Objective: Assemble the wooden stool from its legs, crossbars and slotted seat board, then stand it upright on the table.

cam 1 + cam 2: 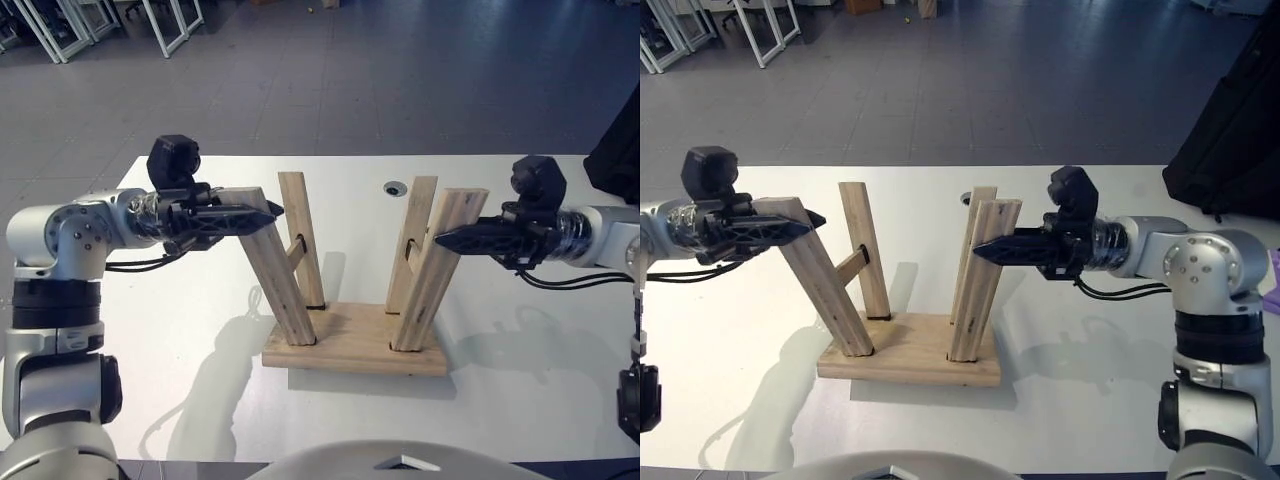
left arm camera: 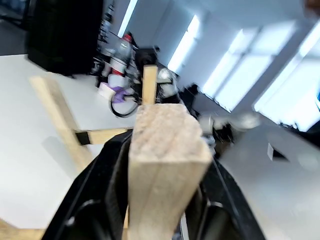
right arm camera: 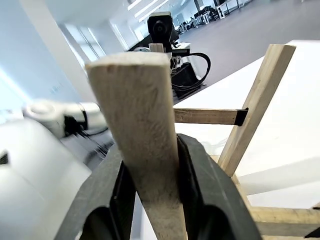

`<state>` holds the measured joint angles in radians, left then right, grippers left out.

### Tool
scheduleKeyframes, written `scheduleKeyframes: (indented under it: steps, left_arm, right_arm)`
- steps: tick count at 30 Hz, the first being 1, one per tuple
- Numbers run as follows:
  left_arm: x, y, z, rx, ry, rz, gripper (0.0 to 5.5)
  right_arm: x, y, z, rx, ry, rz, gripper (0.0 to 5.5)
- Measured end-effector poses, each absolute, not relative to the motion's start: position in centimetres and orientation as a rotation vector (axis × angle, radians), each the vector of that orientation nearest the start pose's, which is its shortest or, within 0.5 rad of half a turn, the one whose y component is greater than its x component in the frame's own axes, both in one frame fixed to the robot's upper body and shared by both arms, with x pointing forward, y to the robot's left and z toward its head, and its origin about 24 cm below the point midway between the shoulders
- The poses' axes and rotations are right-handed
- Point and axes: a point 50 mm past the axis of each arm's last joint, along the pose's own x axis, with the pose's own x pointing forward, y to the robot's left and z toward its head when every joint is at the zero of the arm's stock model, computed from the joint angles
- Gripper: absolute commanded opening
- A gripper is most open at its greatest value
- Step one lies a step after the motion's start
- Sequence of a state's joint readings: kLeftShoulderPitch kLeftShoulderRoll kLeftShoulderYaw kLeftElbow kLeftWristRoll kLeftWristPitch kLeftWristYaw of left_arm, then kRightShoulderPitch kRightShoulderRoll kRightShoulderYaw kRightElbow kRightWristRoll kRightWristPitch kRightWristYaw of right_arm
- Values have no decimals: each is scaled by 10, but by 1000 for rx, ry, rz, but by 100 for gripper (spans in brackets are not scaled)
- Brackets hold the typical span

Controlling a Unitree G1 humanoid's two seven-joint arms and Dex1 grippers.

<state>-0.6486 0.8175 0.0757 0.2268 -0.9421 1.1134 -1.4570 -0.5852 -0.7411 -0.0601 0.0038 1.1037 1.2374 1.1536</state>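
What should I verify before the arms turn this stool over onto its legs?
1. Left jaws shut on near left leg, at its top: ok.
2. Right jaws shut on near right leg, at its top: ok.
3. Left crossbar joins near left leg to far left leg: ok.
4. Right crossbar joins near right leg to far right leg: ok.
5. All four legs fully home in the seat board slots: cannot tell.
6. Upright: not ok; seat board hangs just above the table, legs pointing up.
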Motion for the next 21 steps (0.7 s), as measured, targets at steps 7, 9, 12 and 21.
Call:
scheduleKeyframes:
  steps: [7,9,12,21]
  left_arm:
    - [317,214,160,-653,470,-1271,267]
    - [319,217,153,-648,496,-1232,290]
    - [325,226,147,-627,493,-1174,290]
    - [342,264,153,-618,370,-976,290]
  right_arm:
    - [303,-186,133,634,646,1273,246]
    - [308,-189,125,636,657,1242,285]
    - [310,-195,120,630,672,1220,342]
    - [303,-210,113,639,677,1184,505]
